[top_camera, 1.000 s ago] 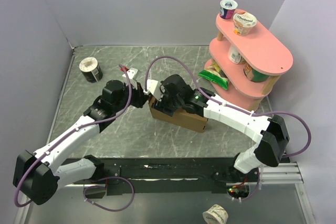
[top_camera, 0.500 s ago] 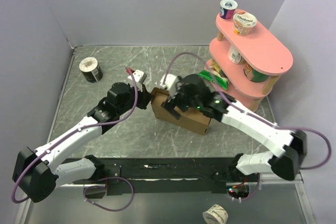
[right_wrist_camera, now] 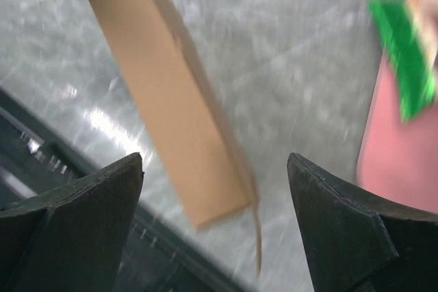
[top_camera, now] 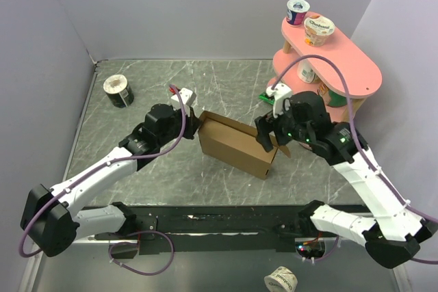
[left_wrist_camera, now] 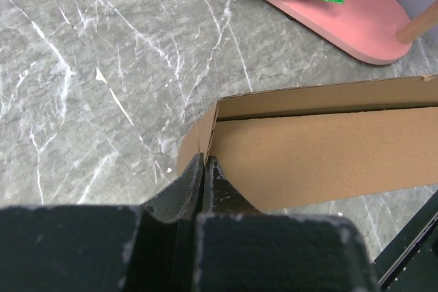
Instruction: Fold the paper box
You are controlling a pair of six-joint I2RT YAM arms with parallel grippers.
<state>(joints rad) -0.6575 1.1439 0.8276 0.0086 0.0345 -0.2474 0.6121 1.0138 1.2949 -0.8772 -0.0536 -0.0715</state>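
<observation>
The paper box [top_camera: 236, 145] is a shallow brown cardboard box standing on its long side in the middle of the table. My left gripper [top_camera: 194, 125] is shut on the box's left end flap; the left wrist view shows the jaws pinching the thin cardboard edge [left_wrist_camera: 205, 143]. My right gripper [top_camera: 272, 136] is open and empty, raised above the box's right end. In the right wrist view the box [right_wrist_camera: 171, 100] lies below, between the wide-apart fingers [right_wrist_camera: 102, 196], not touched.
A pink tiered shelf [top_camera: 349, 66] with yogurt cups stands at the back right. A green packet [top_camera: 278, 102] lies at its foot. A dark cup [top_camera: 118, 90] lies at the back left. Another cup [top_camera: 282, 280] lies below the table's front rail.
My right gripper has let go of the box, lifted and swung to the right. The box is in about the same place with its top open. My left gripper barely moved, still holding the flap.
</observation>
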